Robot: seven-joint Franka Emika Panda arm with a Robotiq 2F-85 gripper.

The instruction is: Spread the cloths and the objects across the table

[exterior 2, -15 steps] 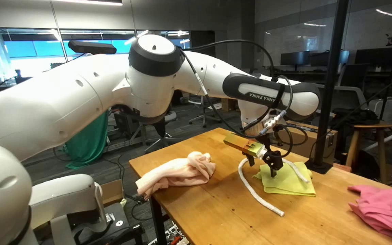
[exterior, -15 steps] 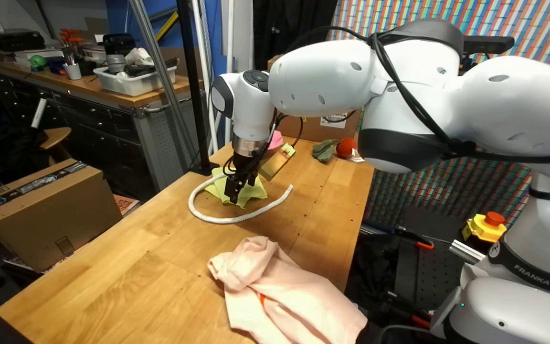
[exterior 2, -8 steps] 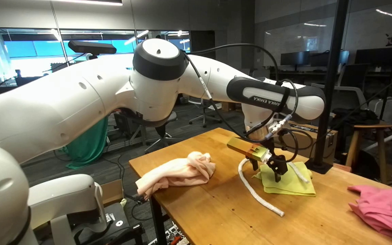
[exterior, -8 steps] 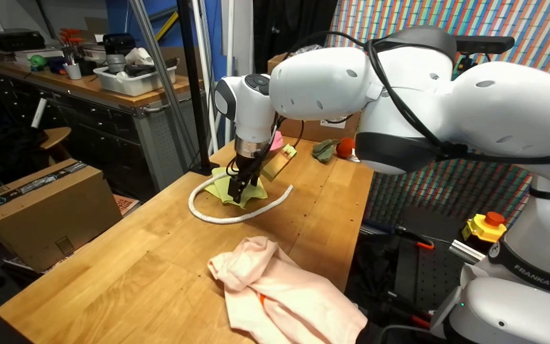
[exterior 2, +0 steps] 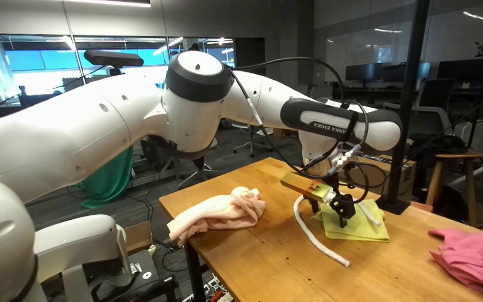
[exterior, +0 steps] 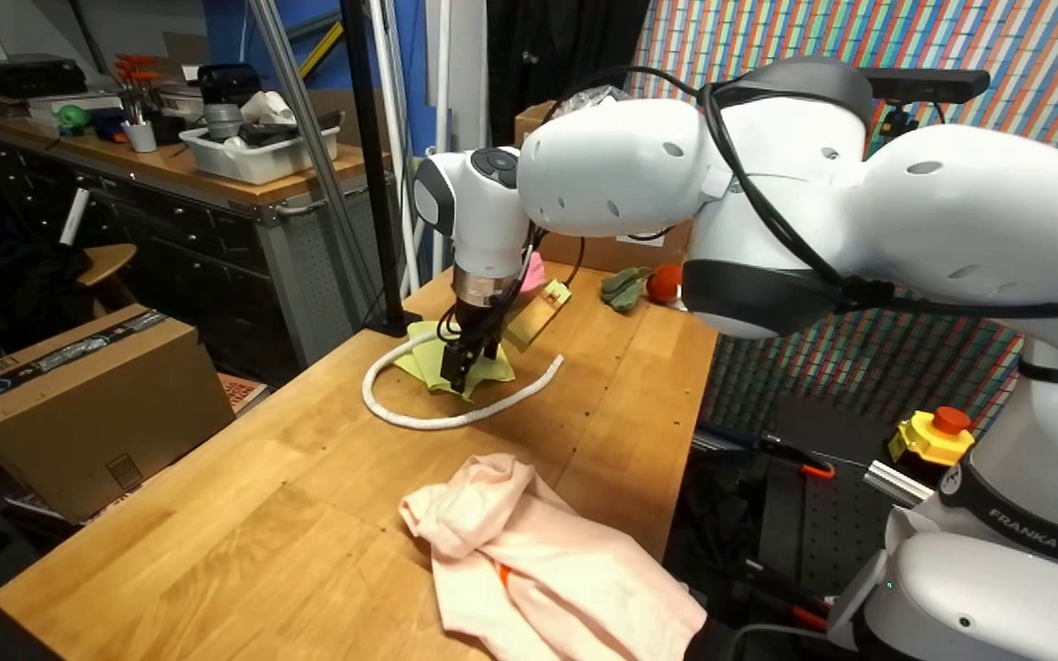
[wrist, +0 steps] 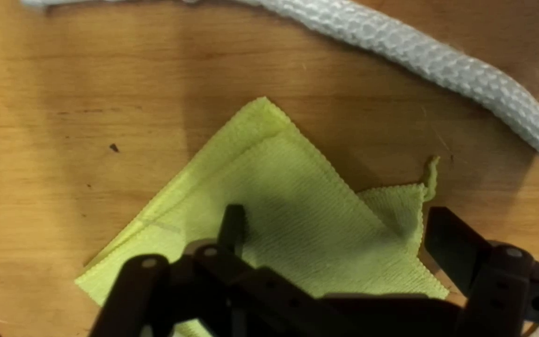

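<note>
Where the gripper (wrist: 336, 215) hangs, lime cloth (wrist: 293, 234) lies beneath.

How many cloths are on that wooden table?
3: peach one partly overhanging the table, yellow-green one under the gripper, pink one farther along. Others may be hidden.

the bent arm (exterior 2: 193, 115) reaches outward, its claw (wrist: 335, 211) pointing down and spread wide.

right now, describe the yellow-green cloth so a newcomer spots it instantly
On the light-wood table, find the black pole. Beside it, below the open gripper, lies the yellow-green cloth. Unlike the crumpled pink cloth and peach cloth, it is folded nearly flat, partly ringed by white cord.
</note>
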